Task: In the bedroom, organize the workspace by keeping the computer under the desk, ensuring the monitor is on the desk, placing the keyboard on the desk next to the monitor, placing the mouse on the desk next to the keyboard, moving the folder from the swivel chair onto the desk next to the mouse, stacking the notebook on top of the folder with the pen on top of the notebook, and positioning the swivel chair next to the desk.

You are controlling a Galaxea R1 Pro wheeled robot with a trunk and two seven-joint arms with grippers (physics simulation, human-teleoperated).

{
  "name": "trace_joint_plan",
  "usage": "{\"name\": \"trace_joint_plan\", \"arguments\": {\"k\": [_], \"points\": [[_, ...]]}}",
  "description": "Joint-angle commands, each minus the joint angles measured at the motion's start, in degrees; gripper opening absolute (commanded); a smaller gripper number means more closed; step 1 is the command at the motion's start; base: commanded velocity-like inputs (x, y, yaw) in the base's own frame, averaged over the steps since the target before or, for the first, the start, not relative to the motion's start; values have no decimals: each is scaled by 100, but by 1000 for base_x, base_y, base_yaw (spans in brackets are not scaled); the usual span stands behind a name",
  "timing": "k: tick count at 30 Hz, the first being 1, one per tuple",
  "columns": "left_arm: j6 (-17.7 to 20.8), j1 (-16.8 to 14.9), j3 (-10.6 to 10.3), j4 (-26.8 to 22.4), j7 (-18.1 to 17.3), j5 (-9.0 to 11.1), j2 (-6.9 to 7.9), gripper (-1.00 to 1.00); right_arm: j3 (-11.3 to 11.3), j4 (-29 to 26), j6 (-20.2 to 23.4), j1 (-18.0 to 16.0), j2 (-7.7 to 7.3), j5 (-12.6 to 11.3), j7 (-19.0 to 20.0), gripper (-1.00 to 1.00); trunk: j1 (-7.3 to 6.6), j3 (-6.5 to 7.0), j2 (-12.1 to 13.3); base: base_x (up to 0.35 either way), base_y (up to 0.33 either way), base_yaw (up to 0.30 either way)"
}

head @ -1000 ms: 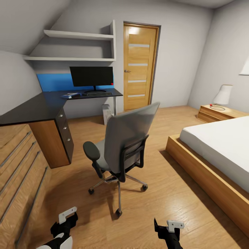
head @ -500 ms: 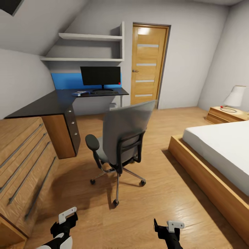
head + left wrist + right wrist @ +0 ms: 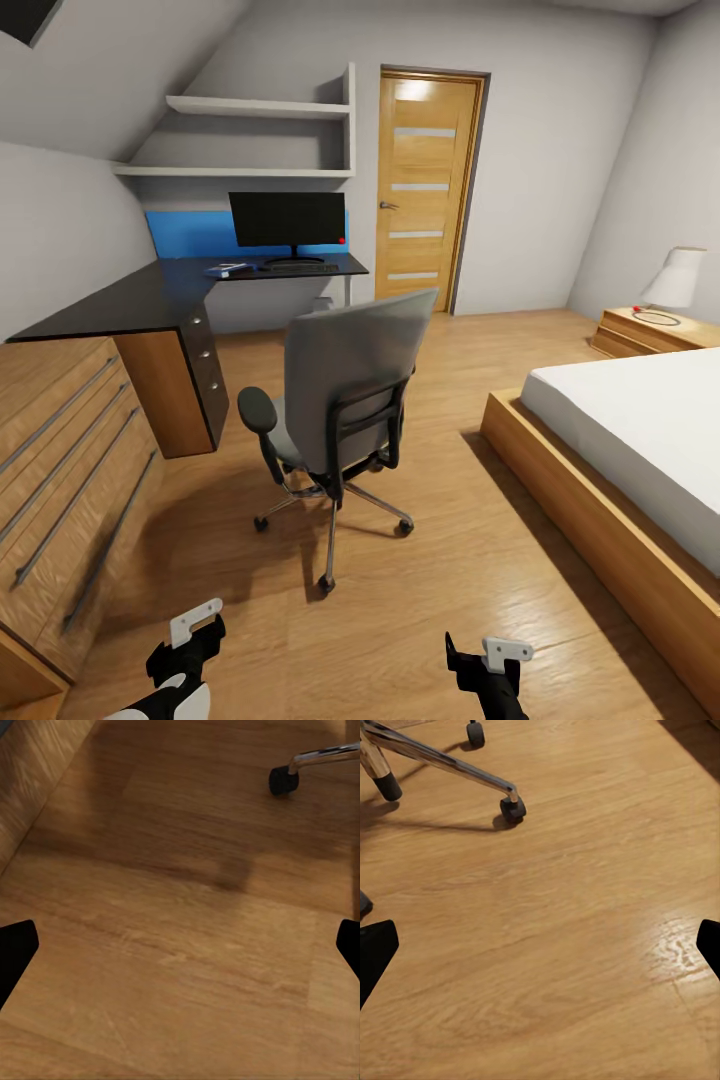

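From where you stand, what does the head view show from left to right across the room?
Wooden chest → desk → swivel chair → door → bed.

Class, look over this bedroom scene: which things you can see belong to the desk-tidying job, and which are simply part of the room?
Part of the job:
desk
monitor
keyboard
swivel chair
a blue item on the desk, maybe the folder, too small to tell

Just part of the room:
door
bed
lamp
wall shelves
wooden chest
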Motion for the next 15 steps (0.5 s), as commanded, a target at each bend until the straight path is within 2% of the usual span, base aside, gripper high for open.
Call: {"name": "trace_joint_plan", "arguments": {"k": [1,4,8,15], "points": [[-9,-3,-49,0,26,29,-1,100,49,-10,-5,-2,-4,-5,-54,100,-1,-5,-2,0,-1,0],[-9,-3,-49,0,26,29,-1,100,49,-10,-7,-2,-4,-5,-54,100,-1,-5,-2,0,-1,54],[-9,-3,-49,0,26,29,-1,100,49,-10,-8,-2,-4,-5,-54,100,-1,-5,-2,0,-47,188],[-9,-3,-49,0,33,29,2,100,49,-10,-8,-2,-4,-1,-54,100,-1,-5,-2,0,-241,255]]}}
